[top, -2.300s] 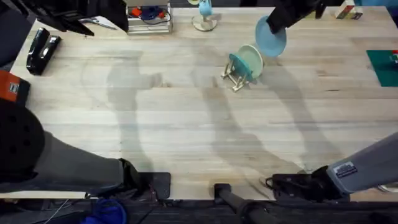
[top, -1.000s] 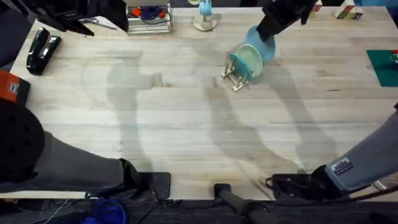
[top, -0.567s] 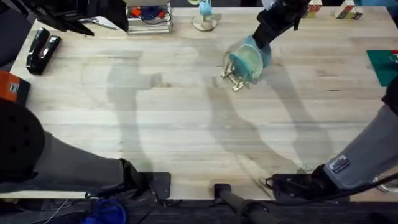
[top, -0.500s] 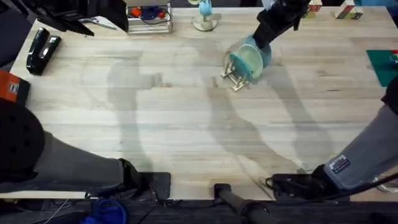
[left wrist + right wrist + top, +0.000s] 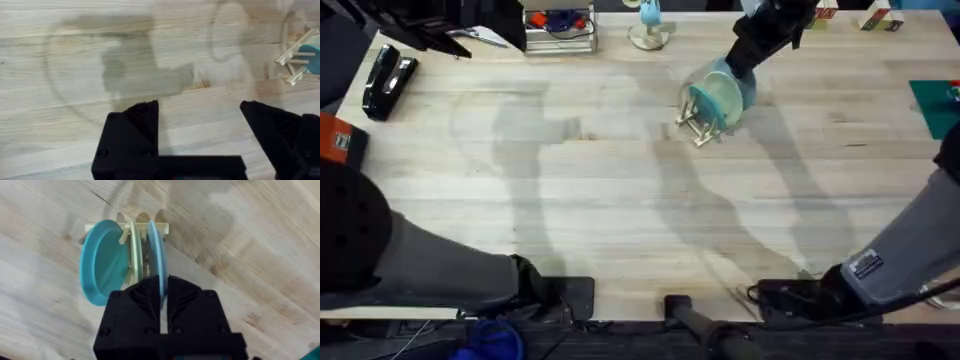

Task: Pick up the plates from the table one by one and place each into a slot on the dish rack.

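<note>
At about one o'clock on the tabletop [image 5: 620, 220], the light blue plate [image 5: 155, 255] is standing on edge in a slot of the dish rack [image 5: 698, 122], just behind the mint-green plate [image 5: 102, 267] already racked. The right pincer [image 5: 162, 305] is gripping the blue plate's rim, so placing appears nearly done; next it should open and lift straight off. Both plates are smooth, flat rounds; the rack is thin pale sticks. The left pincer [image 5: 200, 130] is hanging wide apart, holding nothing, over bare planks.
</note>
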